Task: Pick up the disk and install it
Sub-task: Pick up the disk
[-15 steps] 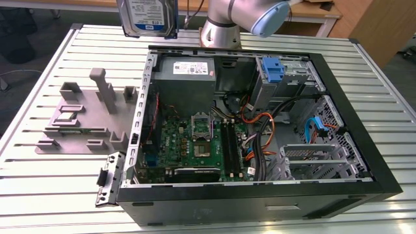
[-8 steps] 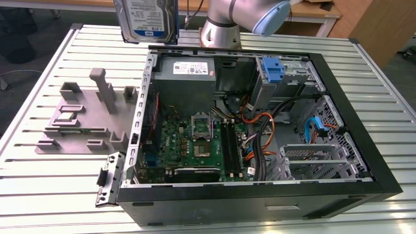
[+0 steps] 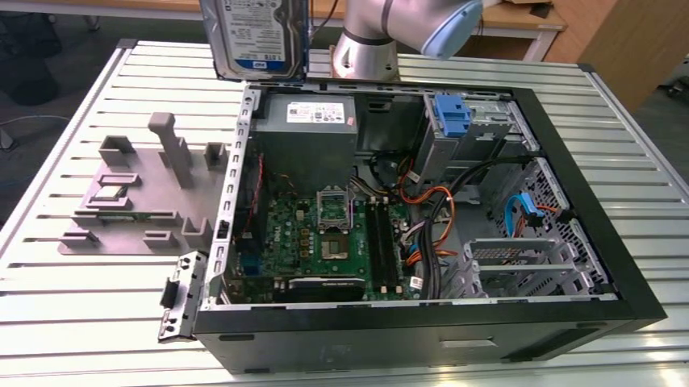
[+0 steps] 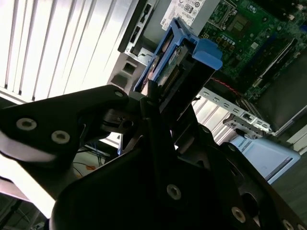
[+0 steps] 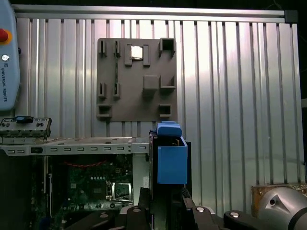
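The disk (image 3: 258,36), a silver hard drive with a white-and-blue label, hangs upright in the air above the table behind the open computer case's back left corner. In both wrist views its blue carrier frame (image 5: 171,160) is seen edge-on. My gripper (image 4: 156,103) is shut on the disk (image 4: 177,62), with its black fingers (image 4: 144,120) clamping the two flat sides. In the first wrist view the gripper (image 5: 165,199) sits just under the blue frame, over the case's edge.
The open computer case (image 3: 619,266) lies on a slatted metal table (image 3: 64,306), showing the motherboard (image 3: 323,242), the power supply (image 3: 306,113) and a tall blue bracket with grey cage (image 3: 454,117). A grey fixture plate (image 3: 129,201) lies left of the case.
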`<state>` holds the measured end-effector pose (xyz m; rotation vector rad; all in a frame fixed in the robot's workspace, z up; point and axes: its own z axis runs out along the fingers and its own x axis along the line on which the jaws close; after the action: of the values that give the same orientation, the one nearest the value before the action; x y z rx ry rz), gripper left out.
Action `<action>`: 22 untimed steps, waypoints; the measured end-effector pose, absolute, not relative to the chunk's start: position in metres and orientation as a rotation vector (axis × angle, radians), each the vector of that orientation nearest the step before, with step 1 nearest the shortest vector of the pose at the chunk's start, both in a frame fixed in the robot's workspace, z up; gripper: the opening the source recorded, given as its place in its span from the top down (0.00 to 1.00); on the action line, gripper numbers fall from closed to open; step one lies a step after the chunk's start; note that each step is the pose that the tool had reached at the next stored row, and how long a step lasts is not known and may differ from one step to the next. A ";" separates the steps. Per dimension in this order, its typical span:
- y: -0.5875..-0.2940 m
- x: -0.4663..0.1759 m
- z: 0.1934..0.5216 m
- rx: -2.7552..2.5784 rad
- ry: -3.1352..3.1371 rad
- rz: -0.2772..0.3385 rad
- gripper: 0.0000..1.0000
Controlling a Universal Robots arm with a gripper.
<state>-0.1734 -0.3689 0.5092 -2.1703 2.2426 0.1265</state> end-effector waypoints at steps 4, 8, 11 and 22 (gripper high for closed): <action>-0.372 -0.159 0.508 -2.170 2.243 0.126 0.65; -0.374 -0.144 0.506 -2.170 2.243 0.126 0.65; -0.375 -0.133 0.506 -2.170 2.243 0.127 0.65; -0.380 -0.094 0.504 -2.171 2.243 0.127 0.65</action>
<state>-0.0942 -0.3797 0.5037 -2.1706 2.2430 0.1270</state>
